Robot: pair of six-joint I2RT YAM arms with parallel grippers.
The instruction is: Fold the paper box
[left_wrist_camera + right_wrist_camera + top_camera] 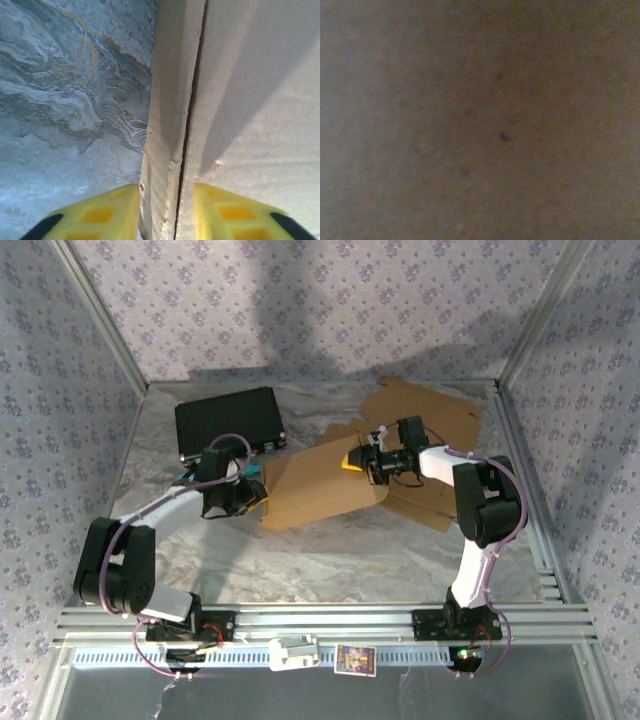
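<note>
Flattened box (325, 485) lies centre-rear on table (350, 560); left gripper (165, 210) unclenched at box's left edge, yellow fingers (100, 217) parted either side of a folded flap; right gripper (358, 462) over box's upper middle, cardboard close against its camera, grip state cannot be told

1. Your left arm (160, 508) bends out to the left, and its forearm angles up and right.
2. Your left gripper (166, 212) holds its yellow jaws apart.
3. Your right arm (478, 510) rises, then bends left.
4. Your right gripper (355, 458) points left; how far apart its jaws stand is unclear.
</note>
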